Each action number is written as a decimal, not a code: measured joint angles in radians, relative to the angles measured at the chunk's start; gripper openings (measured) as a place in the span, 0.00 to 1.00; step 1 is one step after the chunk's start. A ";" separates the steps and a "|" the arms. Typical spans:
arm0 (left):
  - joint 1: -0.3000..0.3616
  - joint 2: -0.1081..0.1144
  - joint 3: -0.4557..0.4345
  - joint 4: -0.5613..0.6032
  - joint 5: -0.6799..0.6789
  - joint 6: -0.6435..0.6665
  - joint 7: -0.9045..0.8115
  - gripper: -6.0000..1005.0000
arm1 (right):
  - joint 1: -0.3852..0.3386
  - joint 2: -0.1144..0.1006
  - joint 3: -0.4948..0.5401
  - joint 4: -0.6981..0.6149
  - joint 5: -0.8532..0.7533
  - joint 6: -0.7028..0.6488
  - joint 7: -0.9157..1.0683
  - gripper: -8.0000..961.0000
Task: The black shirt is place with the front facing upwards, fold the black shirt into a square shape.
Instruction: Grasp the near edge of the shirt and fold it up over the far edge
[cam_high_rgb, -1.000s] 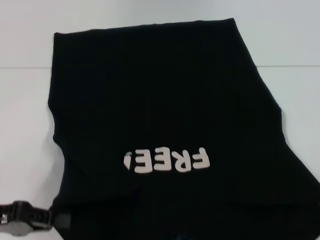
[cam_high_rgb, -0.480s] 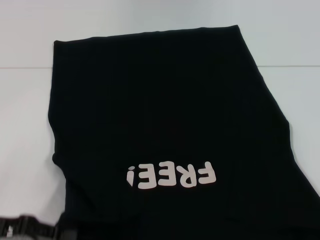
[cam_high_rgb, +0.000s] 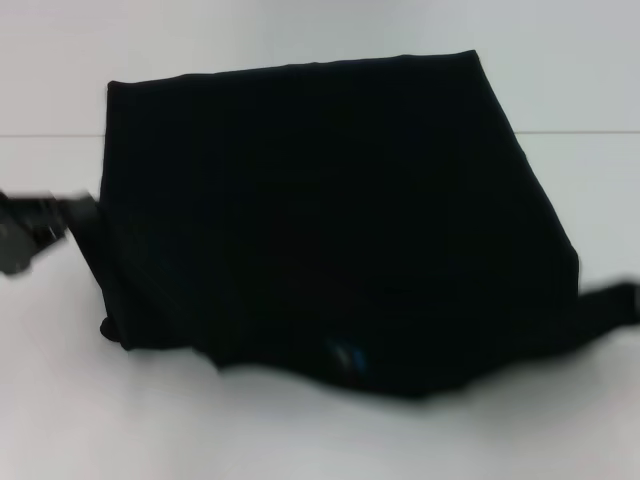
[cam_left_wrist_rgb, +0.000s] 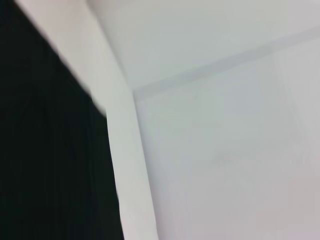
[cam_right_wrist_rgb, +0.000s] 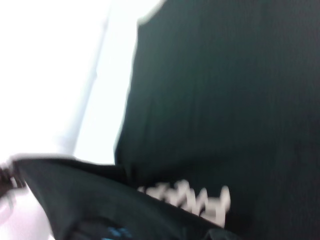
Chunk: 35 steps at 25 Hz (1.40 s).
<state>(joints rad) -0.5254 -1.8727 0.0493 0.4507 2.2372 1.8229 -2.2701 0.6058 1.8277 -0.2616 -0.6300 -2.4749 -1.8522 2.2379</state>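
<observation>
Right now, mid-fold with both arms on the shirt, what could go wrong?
1. The folded near edge of the black shirt runs wavy and slanted; releasing now may leave a crooked fold.
2. The left gripper and right gripper sit at different heights in the head view; uneven pulling could skew the cloth.

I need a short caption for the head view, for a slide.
Both tools, left and right, flank the black shirt mid-fold on the white table.
</observation>
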 joint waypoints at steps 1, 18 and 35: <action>0.003 -0.004 -0.009 -0.001 -0.030 -0.036 0.005 0.02 | 0.000 -0.002 0.016 0.015 0.028 0.024 0.002 0.02; -0.033 -0.156 -0.007 -0.091 -0.290 -0.457 0.350 0.02 | 0.042 0.173 0.030 0.203 0.412 0.678 -0.306 0.02; -0.123 -0.160 0.029 -0.085 -0.292 -0.619 0.435 0.02 | 0.142 0.227 0.016 0.208 0.547 0.881 -0.569 0.02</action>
<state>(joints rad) -0.6488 -2.0329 0.0783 0.3657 1.9451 1.2042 -1.8351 0.7476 2.0548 -0.2454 -0.4220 -1.9280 -0.9712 1.6686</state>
